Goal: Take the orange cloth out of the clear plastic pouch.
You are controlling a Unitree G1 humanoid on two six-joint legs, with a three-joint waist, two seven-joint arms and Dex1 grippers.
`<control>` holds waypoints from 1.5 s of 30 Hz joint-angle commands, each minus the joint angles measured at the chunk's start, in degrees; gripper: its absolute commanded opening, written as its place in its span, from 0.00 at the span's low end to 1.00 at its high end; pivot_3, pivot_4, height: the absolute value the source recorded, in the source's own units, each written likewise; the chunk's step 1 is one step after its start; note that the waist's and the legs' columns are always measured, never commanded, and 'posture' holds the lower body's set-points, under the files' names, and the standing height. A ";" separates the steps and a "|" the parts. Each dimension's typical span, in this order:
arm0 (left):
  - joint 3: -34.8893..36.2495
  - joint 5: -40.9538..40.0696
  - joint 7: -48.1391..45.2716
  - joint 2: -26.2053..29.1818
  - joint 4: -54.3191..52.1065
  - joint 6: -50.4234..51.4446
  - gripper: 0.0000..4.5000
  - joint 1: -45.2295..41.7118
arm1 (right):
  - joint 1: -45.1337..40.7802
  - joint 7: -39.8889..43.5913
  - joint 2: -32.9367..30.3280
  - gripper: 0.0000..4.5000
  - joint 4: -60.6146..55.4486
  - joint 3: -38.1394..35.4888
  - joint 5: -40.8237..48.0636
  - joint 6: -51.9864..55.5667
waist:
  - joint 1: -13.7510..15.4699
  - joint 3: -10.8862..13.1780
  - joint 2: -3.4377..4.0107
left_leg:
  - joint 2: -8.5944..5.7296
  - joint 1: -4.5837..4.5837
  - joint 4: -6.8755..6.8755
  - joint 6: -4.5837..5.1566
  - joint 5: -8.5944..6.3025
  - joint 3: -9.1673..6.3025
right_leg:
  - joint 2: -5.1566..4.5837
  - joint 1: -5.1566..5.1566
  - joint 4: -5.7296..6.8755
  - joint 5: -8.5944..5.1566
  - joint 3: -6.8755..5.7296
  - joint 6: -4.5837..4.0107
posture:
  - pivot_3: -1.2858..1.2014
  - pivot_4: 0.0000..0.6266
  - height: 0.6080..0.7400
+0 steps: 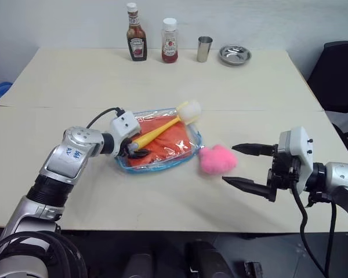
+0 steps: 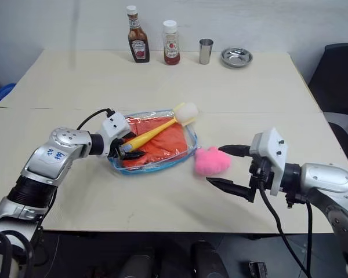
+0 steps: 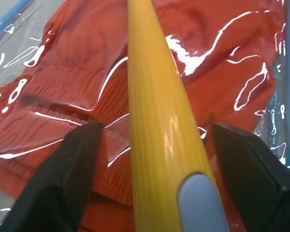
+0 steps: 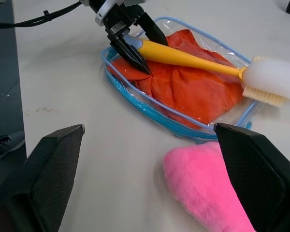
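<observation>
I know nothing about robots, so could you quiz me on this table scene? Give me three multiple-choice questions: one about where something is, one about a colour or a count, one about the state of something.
1. Where does the yellow-handled brush lie?
A. on top of the clear plastic pouch
B. beside the steel cup
C. on the floor

2. How many sauce bottles stand at the table's far edge?
A. one
B. two
C. four

3. How is the right gripper?
A. shut on the sponge
B. shut on nothing
C. open, holding nothing

Answers:
1. A: the brush rests across the pouch, over the orange cloth that is inside it.
2. B: a ketchup bottle and a second bottle stand side by side.
3. C: its fingers stand wide apart, close to the pink sponge but not closed on it.
</observation>
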 commanded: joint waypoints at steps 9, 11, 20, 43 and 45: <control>16.30 -5.46 5.18 -0.92 -7.35 7.34 0.34 5.00 | -4.34 3.61 0.16 1.00 2.21 4.79 -0.62 -2.83 | -0.24 0.01 -0.02 | 0.02 0.01 -0.01 0.02 -0.01 -0.02 | 0.01 -0.01 0.02 0.00 -0.02 0.00 | 0.52 0.24 1.00; 22.75 -6.58 8.26 -0.45 -8.19 9.48 0.34 6.91 | -5.98 4.68 0.26 1.00 3.33 6.05 -0.90 -3.09 | -0.28 0.01 -0.02 | 0.03 -0.01 0.00 0.02 -0.01 -0.03 | 0.01 -0.03 0.02 0.00 -0.02 0.00 | 0.52 0.24 1.00; 42.91 -1.69 19.57 5.73 -2.28 6.88 0.34 21.69 | -12.20 9.29 1.78 1.00 7.87 11.46 -2.31 -4.60 | -0.19 0.01 -0.03 | 0.05 0.02 -0.09 0.07 -0.04 -0.03 | -0.05 -0.09 -0.04 0.00 -0.04 0.00 | 0.52 0.24 1.00; 50.70 -23.18 -2.64 19.54 -22.52 10.39 0.99 33.18 | -9.69 10.74 1.61 1.00 9.03 9.92 -4.66 -5.59 | 1.30 0.01 -0.23 | 0.01 -0.03 -0.20 0.27 -0.17 -0.11 | -0.34 0.08 -0.45 0.00 -0.27 -0.01 | 0.52 0.24 1.00; 44.90 -24.82 -2.54 20.06 -25.76 11.41 0.99 29.59 | -9.16 10.00 1.76 1.00 8.54 9.52 -4.49 -5.49 | 1.25 0.02 -0.14 | -0.03 -0.03 -0.21 0.29 -0.16 -0.09 | -0.45 0.15 -0.48 0.00 -0.35 -0.01 | 0.52 0.24 1.00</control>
